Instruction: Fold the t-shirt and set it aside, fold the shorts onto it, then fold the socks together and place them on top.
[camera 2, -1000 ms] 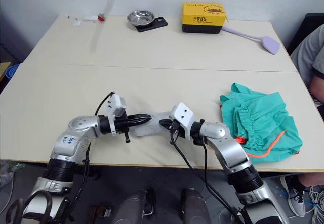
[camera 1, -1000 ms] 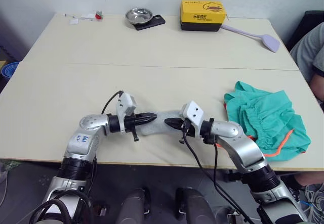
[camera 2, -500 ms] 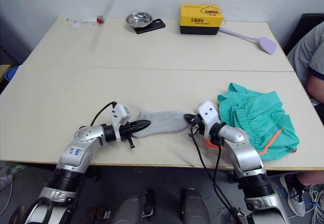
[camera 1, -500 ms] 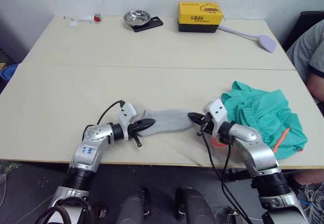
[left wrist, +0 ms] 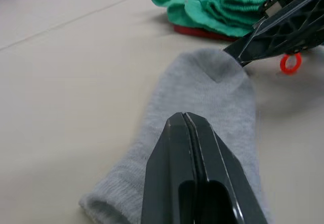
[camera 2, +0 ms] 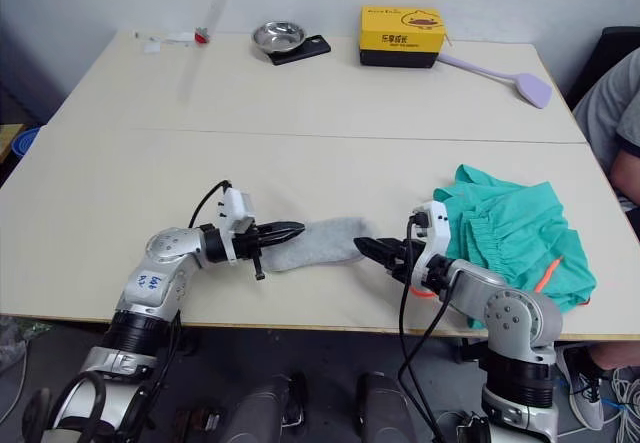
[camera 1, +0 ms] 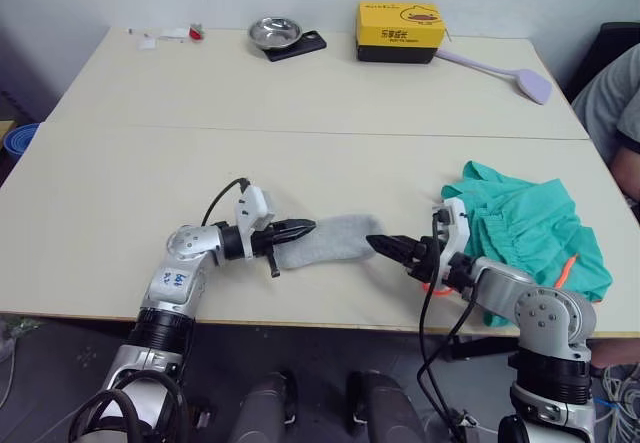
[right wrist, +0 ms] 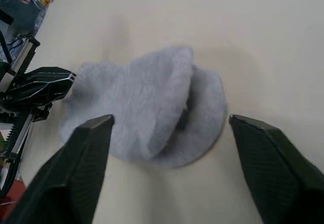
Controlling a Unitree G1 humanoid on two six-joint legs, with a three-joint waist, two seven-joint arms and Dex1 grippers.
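The grey socks (camera 1: 335,240) lie flat near the table's front edge, one on the other (right wrist: 152,113). My left gripper (camera 1: 308,229) is shut, its tips resting over the socks' cuff end (left wrist: 202,92); I see no cloth pinched between them. My right gripper (camera 1: 378,244) stands open just off the toe end, its fingers (right wrist: 88,166) spread wide with nothing between them. The teal-green shorts (camera 1: 525,228) lie bunched at the right behind that arm. A red edge of the t-shirt (left wrist: 200,32) shows under them.
At the far edge stand a yellow box (camera 1: 400,30), a metal bowl (camera 1: 274,30) on a black slab, and a lilac spatula (camera 1: 515,76). Small items (camera 1: 170,35) lie at the far left corner. A person (camera 1: 622,103) sits at the right edge.
The two grippers drew apart and stretched the socks out flat. The right gripper then opened and let go of the toe end. The left gripper stayed shut.
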